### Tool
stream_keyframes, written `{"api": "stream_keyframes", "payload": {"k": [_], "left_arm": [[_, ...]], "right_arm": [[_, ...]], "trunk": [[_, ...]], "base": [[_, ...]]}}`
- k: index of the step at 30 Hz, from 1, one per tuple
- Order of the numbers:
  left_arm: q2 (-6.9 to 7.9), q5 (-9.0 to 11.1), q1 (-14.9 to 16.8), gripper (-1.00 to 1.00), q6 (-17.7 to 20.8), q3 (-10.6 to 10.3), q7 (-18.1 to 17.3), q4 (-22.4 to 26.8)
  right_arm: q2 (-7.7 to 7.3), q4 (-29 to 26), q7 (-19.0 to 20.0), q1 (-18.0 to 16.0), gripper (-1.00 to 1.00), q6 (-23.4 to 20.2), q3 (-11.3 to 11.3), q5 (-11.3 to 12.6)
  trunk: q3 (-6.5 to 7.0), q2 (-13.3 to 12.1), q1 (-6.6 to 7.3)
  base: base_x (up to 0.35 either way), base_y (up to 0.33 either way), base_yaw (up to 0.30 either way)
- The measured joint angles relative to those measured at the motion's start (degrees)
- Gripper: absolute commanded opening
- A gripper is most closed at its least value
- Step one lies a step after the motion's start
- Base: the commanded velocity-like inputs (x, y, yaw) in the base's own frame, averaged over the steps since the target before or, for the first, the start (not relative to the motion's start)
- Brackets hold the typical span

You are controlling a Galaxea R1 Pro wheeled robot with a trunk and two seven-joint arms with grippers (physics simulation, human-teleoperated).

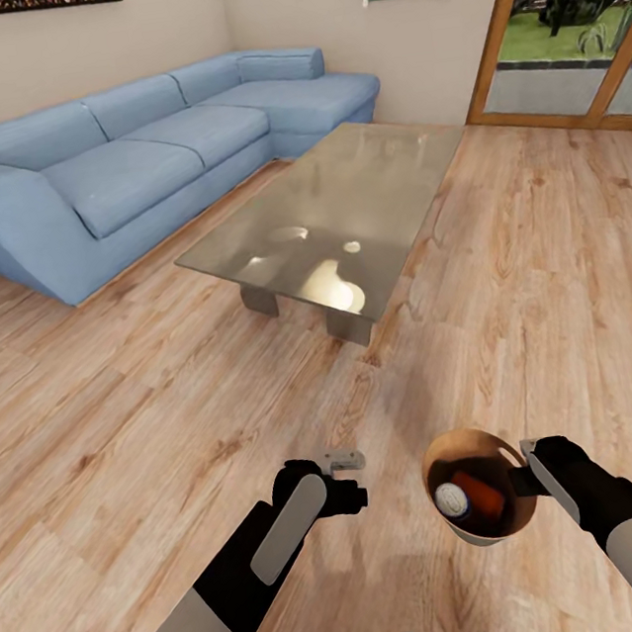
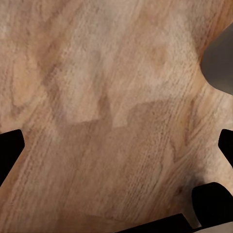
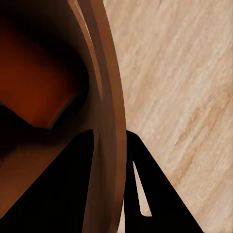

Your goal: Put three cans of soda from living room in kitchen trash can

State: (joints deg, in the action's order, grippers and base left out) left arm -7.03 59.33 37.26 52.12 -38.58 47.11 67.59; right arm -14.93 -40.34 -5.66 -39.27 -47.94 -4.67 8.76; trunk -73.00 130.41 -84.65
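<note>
The tash can point(image 1: 501, 532), a small brown-tan bin, hangs just above the wood floor at the lower right of the head view. My right gripper point(image 1: 527, 465) is shut on its rim, one finger inside the wall and one outside. Inside lie a can of soda point(image 1: 453, 501) with a silver top and blue side, and an orange one point(image 1: 482, 494) beside it. In the right wrist view the bin's rim point(image 3: 109, 116) runs between my fingers point(image 3: 153, 194), with an orange can point(image 3: 39, 92) in the dark interior. My left gripper point(image 1: 353, 479) is open with nothing in it over bare floor point(image 2: 116, 97).
This is the living room: a glass coffee table point(image 1: 342, 213) stands ahead, and a long blue corner sofa point(image 1: 136, 160) lies behind it to the left. A glass door with a wooden frame point(image 1: 561, 54) is at the far right. Wood floor point(image 1: 119, 412) surrounds me.
</note>
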Motion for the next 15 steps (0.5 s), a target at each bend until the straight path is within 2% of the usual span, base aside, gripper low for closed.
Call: {"api": "stream_keyframes", "payload": {"k": [6, 10, 15], "left_arm": [[0.00, 0.0, 0.0, 1.00, 0.0, 0.0, 0.0, 0.0], [0.02, 0.0, 0.0, 1.00, 0.0, 0.0, 0.0, 0.0], [0.02, 0.0, 0.0, 1.00, 0.0, 0.0, -0.1, 0.0]], "right_arm": [[0.00, 0.0, 0.0, 0.0, -1.00, 0.0, 0.0, 0.1], [-0.01, 0.1, 0.0, 0.0, -1.00, 0.0, -0.1, 0.2], [0.01, 0.1, -0.1, -0.1, -1.00, 0.0, -0.1, 0.2]], "trunk": [[0.00, 0.0, 0.00], [-0.71, 1.6, -0.52], [-0.71, 1.6, -0.54]], "base": [[0.000, 0.000, 0.000], [0.000, 0.000, 0.000], [0.000, 0.000, 0.000]]}}
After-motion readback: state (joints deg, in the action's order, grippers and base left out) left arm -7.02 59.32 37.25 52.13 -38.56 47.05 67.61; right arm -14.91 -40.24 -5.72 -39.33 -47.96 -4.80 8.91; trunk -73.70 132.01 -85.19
